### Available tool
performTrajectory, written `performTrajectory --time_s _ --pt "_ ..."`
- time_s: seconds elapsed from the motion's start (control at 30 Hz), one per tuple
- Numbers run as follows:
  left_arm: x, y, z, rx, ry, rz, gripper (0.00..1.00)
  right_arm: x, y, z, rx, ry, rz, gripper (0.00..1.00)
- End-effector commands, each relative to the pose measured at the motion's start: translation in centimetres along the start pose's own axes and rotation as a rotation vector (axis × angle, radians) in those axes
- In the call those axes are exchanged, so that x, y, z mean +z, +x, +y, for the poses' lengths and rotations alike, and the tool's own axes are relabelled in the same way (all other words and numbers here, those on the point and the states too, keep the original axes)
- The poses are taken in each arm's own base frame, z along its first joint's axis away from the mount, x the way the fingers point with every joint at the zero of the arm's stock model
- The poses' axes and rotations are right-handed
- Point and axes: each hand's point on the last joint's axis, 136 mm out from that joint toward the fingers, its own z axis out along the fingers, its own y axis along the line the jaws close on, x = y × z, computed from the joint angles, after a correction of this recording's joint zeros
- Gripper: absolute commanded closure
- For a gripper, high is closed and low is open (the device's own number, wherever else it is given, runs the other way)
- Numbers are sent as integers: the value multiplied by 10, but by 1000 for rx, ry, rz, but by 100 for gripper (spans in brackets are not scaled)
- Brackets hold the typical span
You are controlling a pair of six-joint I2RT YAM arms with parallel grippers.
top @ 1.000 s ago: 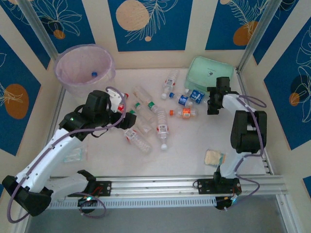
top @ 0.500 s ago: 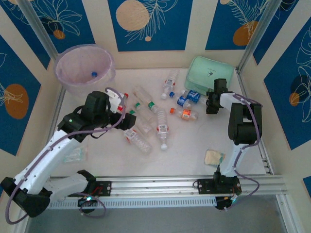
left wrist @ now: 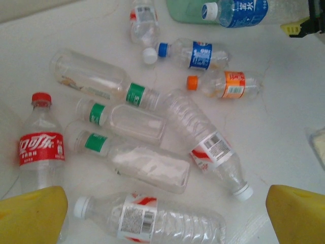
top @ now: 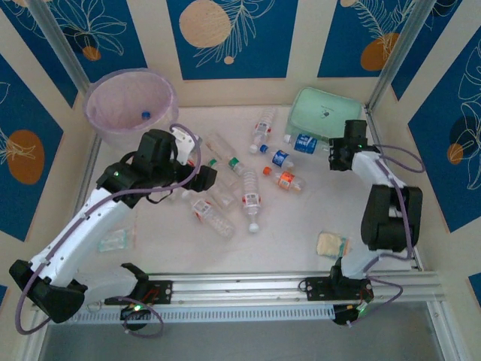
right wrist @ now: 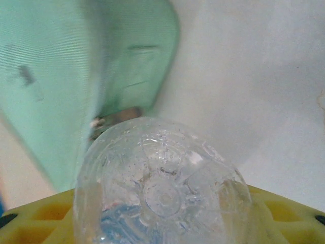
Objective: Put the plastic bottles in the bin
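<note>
Step in hand: pick on the right side. The right end effector (right wrist: 162,218) is pinching the blue-labelled bottle (top: 303,141) by its base end. In the right wrist view the clear base sits between the yellow fingers (right wrist: 35,213). The bottle is just beside the mint-green case (top: 323,113), at the far right of the counter (top: 301,226).

Right arm pose: forearm reaching far and outward, wrist turned in toward the case.

The left end effector (left wrist: 165,213) is spread wide and holding nothing. It hovers above the main scatter of plastic bottles (left wrist: 147,122), with the red-labelled cola bottle (left wrist: 40,147) by one finger. Left arm is stretched diagonally toward mid-counter.

Next, as I judge it: lift clear of the case, then a carry to mid-counter to hand it over to the left gripper. The two arms meet there, so there is a collision risk.
</note>
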Motion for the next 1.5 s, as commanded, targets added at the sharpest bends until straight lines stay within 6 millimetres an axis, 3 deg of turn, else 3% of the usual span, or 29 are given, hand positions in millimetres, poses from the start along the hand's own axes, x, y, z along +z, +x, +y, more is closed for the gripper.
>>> performTrajectory --time_s 0.0,0.1,0.23,0.43,0.63,0.87,1.07,1.2,1.37,1.47 --pt "-1 -13 -15 37 67 4 0 -29 3 7 -171 -58 22 61" --pt "7 -22 -28 52 125 7 0 -53 23 23 -422 -178 104 67" --pt "18 -37 -49 44 233 -19 0 -95 79 39 -749 -447 330 68" --pt "36 -52 -85 -11 434 -81 0 -140 148 15 -1028 -569 584 83" --pt "63 -29 -113 -12 518 -34 0 -175 208 -8 -1276 -646 710 84" --pt "79 -6 -152 -2 629 -3 0 -195 228 -4 -1281 -741 757 84" --pt "100 -2 -166 -62 647 18 1 -199 228 2 -1277 -763 735 85" --pt "111 1 -175 -67 668 27 17 -200 228 4 -1262 -777 725 88" --pt "119 0 -178 -83 671 33 47 -202 225 1 -1269 -764 711 88" --pt "120 -2 -176 -85 654 34 54 -201 223 0 -1264 -746 700 84"
